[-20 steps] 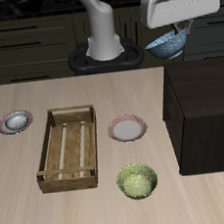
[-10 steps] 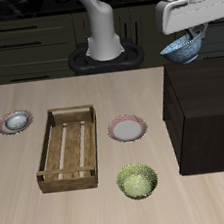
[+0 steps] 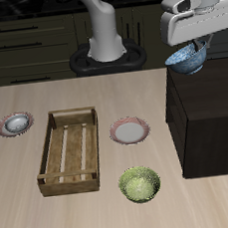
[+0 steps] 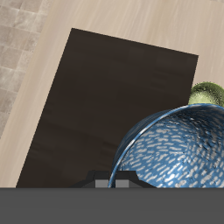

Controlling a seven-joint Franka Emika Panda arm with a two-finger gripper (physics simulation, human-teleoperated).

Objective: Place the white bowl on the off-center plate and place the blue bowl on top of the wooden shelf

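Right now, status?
Gripper shut on blue bowl, held above wooden shelf. White bowl sits on off-center plate. Nothing blocking.

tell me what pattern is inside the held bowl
Pale white speckles on blue inside the round blue bowl; clearest in the wrist view.

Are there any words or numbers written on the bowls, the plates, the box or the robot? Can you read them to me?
None: no words, numbers or signs show in either view.
The blue bowl has only pale speckles, no letters.
The wooden shelf, the slatted crate, the green bowl and both plates are bare.
The pincer shows no label.
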